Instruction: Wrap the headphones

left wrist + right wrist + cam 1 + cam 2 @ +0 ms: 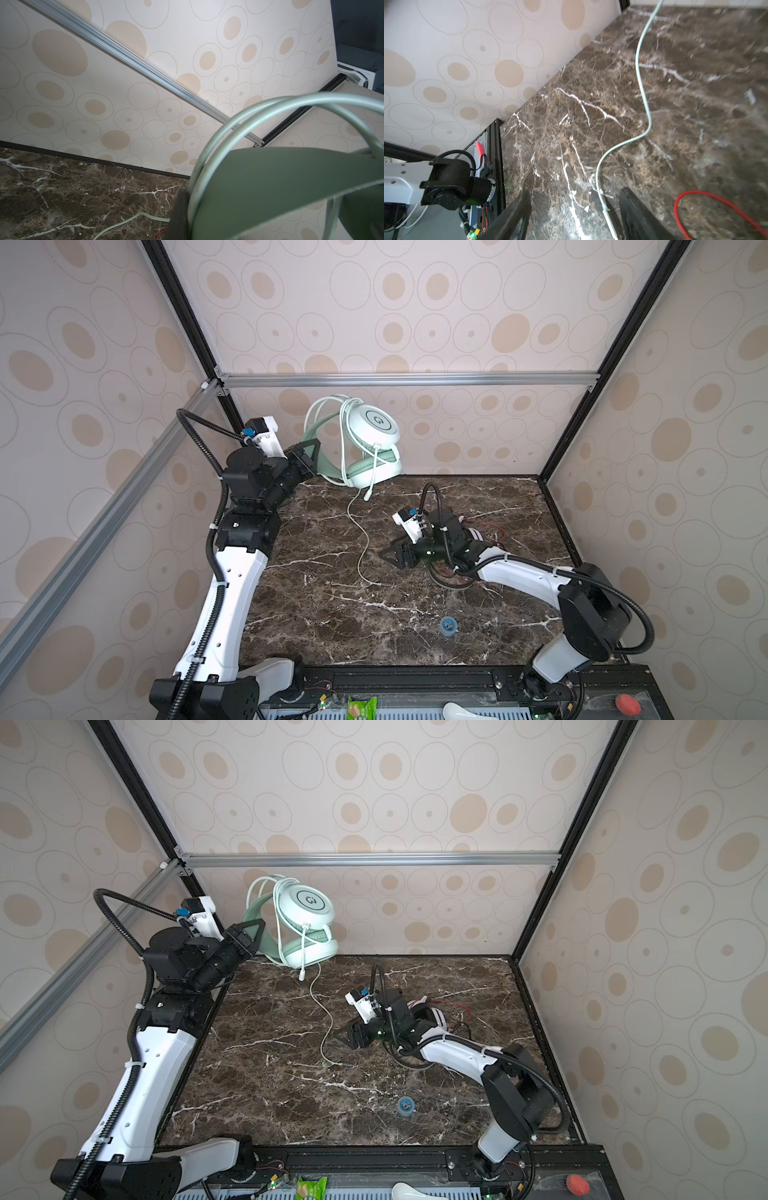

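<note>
The mint green headphones (374, 427) (311, 903) hang above the table's back left corner. My left gripper (309, 456) (249, 936) is shut on their headband (270, 187), and one dark finger (178, 209) presses against it. Loops of their cord (249, 112) lie over the band. The rest of the mint cord (360, 539) (326, 1019) (641, 87) trails down onto the marble. Its plug end (607, 212) lies on the table, well below my open right gripper (390, 556) (343, 1036) (577, 207), untouched. The white-and-black headphones (478, 535) (436, 1017) lie mostly hidden under my right arm, their red cord (695, 199) beside them.
A small blue round object (448, 625) (405, 1105) sits on the marble table (332, 614) near the front. Patterned walls and an aluminium rail (407, 379) close in the back and sides. A red button (627, 704) and a green packet (361, 707) lie beyond the front edge.
</note>
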Robot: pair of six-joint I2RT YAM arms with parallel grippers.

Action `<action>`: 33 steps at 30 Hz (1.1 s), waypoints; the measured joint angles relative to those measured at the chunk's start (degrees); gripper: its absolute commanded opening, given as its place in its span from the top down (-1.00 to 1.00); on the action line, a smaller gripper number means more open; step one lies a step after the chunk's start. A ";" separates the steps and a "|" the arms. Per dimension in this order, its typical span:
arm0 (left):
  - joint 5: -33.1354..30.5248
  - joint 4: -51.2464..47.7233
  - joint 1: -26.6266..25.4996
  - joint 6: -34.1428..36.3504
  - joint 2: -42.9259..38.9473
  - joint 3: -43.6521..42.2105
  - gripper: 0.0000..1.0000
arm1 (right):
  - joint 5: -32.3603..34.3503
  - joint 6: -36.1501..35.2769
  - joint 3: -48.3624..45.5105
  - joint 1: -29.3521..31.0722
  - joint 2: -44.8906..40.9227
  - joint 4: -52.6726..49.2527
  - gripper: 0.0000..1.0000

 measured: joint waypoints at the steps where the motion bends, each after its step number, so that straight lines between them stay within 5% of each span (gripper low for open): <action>1: 0.07 0.00 0.00 0.00 0.00 0.04 1.00 | 0.39 -0.83 1.92 -0.42 -0.24 -0.72 -0.54; 11: 1.53 0.22 0.00 -0.04 -0.02 0.11 1.00 | -0.50 -4.68 24.11 -4.26 5.95 -1.27 -0.87; 33: 2.40 0.66 0.00 -0.28 -0.02 0.11 1.00 | -0.98 1.09 45.72 -4.81 25.70 2.64 -0.65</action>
